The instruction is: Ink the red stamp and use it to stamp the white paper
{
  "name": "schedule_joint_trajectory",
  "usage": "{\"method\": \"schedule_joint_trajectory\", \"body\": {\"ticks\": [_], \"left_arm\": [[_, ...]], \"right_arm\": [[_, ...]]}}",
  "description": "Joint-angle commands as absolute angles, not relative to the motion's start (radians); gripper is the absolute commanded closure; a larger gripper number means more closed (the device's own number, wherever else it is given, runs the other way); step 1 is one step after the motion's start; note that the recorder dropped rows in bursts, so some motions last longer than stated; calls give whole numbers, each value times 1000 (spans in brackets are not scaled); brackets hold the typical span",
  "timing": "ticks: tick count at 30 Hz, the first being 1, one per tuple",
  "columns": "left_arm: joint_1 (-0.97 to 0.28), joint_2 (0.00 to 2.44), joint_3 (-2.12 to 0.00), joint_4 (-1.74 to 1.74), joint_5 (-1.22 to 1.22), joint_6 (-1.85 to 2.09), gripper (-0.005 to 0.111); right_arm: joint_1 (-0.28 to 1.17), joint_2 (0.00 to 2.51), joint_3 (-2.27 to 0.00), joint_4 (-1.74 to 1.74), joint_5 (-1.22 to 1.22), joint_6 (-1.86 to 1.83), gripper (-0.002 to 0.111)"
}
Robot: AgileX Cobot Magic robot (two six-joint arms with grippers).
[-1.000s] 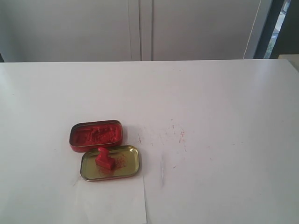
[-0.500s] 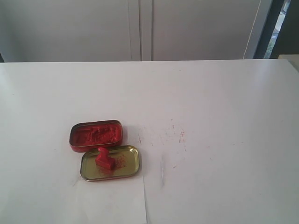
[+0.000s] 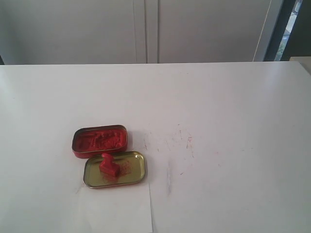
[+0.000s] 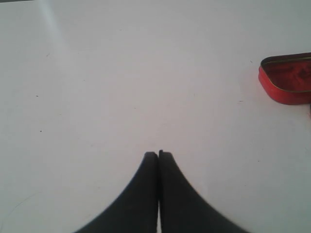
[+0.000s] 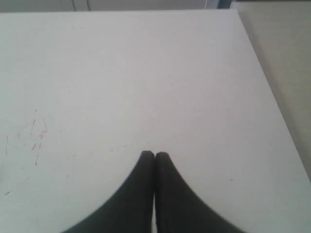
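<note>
The white desk (image 3: 233,107) bears a thin white paper sheet (image 3: 116,211) at its near edge, then a shallow gold tin lid (image 3: 138,170), then a red rectangular ink tin (image 3: 99,141). The small red knobbed stamp (image 3: 109,165) stands in the lid. The left hand (image 4: 158,154) and right hand (image 5: 154,154) are clamped together, empty.

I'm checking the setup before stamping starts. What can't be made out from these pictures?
- white paper: exterior view, cut off by the bottom edge; any imprint there is unseen.
- red stamp: exterior view, its face is hidden against the gold lid it stands on.
- red tin: left wrist view, cut off by the right edge.
</note>
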State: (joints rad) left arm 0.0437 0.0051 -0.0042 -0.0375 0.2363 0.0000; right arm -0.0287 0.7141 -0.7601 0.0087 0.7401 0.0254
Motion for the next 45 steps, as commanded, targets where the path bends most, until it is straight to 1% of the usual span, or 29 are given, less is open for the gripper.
{"method": "schedule_joint_trajectory", "body": {"ticks": [1, 10, 12, 15, 20, 22, 28, 39, 45], "left_arm": [[47, 0, 0, -44, 233, -7, 107], [47, 0, 0, -44, 233, -7, 107], [47, 0, 0, -44, 233, -7, 107], [47, 0, 0, -44, 233, -7, 107], [47, 0, 0, -44, 233, -7, 107], [47, 0, 0, -44, 233, -7, 107], [47, 0, 0, -44, 233, -7, 107], [47, 0, 0, -44, 233, -7, 107], [47, 0, 0, -44, 233, -7, 107]], "right_arm": [[-30, 833, -822, 10, 802, 26, 108], [-30, 1044, -945, 37, 890, -39, 108], [-30, 1082, -970, 89, 900, -87, 108], [-30, 1177, -1024, 255, 937, -236, 108], [-22, 1275, -1090, 346, 980, -318, 108], [14, 1314, -1122, 347, 987, -318, 108], [181, 1447, -1233, 347, 1009, -318, 108], [373, 1622, -1397, 342, 1032, -318, 108], [480, 1747, -1528, 322, 1069, -318, 108]]}}
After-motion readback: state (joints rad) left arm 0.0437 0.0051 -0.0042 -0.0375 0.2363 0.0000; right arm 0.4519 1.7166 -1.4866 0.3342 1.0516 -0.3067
